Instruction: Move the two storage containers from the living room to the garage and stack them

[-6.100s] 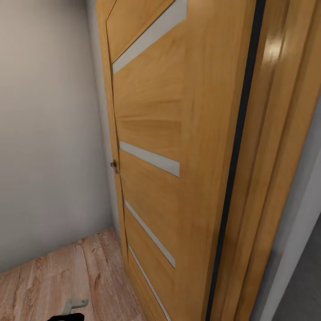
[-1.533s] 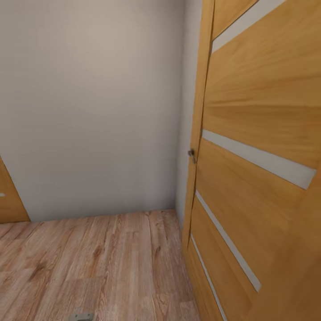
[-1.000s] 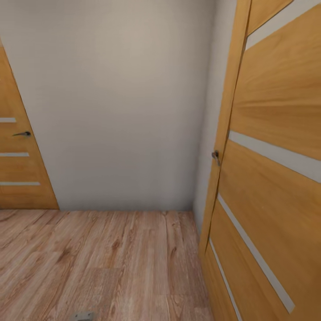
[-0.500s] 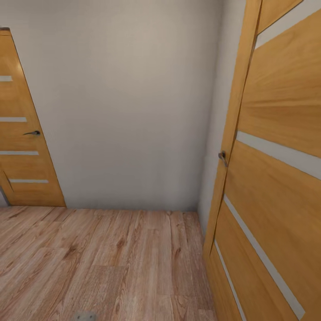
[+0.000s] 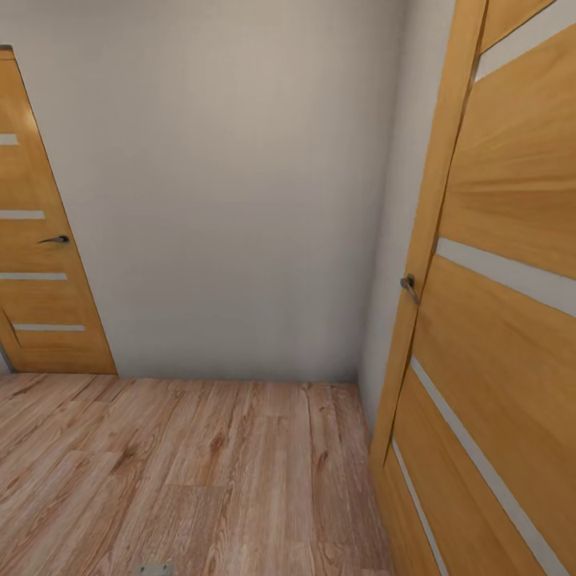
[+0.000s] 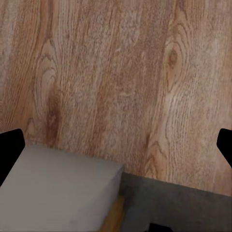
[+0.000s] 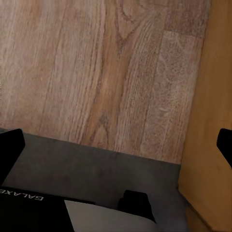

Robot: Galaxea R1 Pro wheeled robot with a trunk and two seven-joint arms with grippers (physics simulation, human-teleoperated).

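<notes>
Both my grippers, left [image 6: 116, 150] and right [image 7: 116, 150], gape wide, holding nothing, above plank floor [image 5: 200, 472]; door [image 5: 496, 320] at right, another door [image 5: 40, 240] at left; no containers visible.

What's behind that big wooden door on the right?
The near door stands open against a beige wall; its handle sticks out at the edge. Whatever lies behind the panel is covered. A second door stands further left, on wood-plank flooring.
</notes>
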